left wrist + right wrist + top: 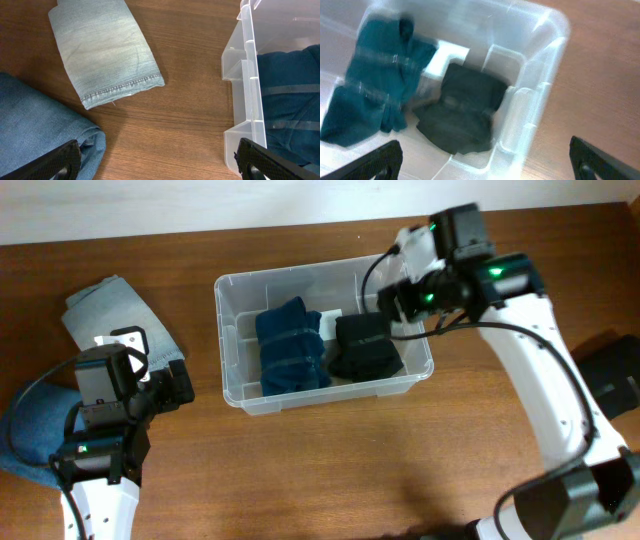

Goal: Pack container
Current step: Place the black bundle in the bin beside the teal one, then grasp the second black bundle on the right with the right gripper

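Observation:
The clear plastic container (236, 390) sits mid-table, with a folded dark blue garment (291, 347) and a folded black garment (366, 346) side by side inside; a white label (328, 315) shows on its bottom. My right gripper (400, 298) is open and empty above the container's right end; its wrist view shows the black garment (462, 110), the blue garment (375, 80) and the container's corner (520, 110). My left gripper (178, 385) is open and empty over bare table left of the container (245, 100), between it and the jeans.
A folded light-blue denim piece (115, 315) lies at the far left, also in the left wrist view (105, 50). A darker blue denim piece (35, 435) lies at the near left, partly under my left arm; it shows in the left wrist view (35, 125). A dark object (615, 375) is at the right edge.

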`<action>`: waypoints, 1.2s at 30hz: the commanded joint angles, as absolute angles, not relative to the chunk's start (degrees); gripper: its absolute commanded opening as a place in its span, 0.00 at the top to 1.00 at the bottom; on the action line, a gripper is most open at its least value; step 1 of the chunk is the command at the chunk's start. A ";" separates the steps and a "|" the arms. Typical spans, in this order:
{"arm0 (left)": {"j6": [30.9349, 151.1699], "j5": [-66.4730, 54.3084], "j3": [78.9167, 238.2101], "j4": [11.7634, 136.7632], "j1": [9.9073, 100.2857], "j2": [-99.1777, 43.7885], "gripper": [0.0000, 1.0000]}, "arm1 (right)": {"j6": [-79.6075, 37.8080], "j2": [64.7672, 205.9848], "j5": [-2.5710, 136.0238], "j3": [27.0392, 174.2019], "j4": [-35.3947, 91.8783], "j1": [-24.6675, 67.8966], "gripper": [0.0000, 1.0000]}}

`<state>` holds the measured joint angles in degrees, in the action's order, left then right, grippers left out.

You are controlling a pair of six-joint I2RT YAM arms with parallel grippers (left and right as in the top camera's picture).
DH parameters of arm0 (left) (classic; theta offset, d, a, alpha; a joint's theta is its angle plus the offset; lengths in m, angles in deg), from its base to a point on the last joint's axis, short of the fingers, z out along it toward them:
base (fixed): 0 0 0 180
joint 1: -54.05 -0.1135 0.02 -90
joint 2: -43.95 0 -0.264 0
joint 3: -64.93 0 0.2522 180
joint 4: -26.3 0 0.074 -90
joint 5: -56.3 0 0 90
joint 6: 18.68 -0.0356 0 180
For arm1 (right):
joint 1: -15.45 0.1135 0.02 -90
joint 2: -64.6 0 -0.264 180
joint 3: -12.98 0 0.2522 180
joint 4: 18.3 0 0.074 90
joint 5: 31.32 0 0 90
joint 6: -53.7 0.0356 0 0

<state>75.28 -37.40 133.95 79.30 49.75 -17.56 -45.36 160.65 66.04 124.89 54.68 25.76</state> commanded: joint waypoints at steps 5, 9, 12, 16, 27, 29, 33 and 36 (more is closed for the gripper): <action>75.61 -38.02 135.11 79.17 49.51 -17.65 0.01 | -23.54 157.07 63.87 127.17 56.73 5.87 0.01; 75.61 -38.02 135.11 79.15 49.51 -17.65 0.00 | -23.13 157.22 70.78 124.59 58.24 -9.83 0.02; 75.61 -38.02 135.11 79.15 49.51 -17.65 0.01 | -24.72 157.24 70.76 120.78 57.50 -21.83 0.02; 75.61 -38.02 135.11 79.15 49.51 -17.65 0.01 | -26.04 158.12 73.93 113.33 51.57 -35.55 0.02; 75.61 -38.02 135.11 79.19 49.51 -17.76 0.00 | -34.21 172.87 89.80 98.84 31.66 -50.50 0.02; 75.61 -38.02 135.11 79.21 49.51 -17.76 0.01 | -34.43 176.06 90.23 98.84 30.18 -50.20 0.02; 75.61 -38.02 135.11 79.21 49.51 -17.76 0.00 | -35.50 181.64 90.52 98.84 26.66 -49.69 0.02; 75.61 -38.02 135.11 79.21 49.51 -17.76 0.01 | -35.50 184.04 93.69 98.84 23.97 -49.69 0.02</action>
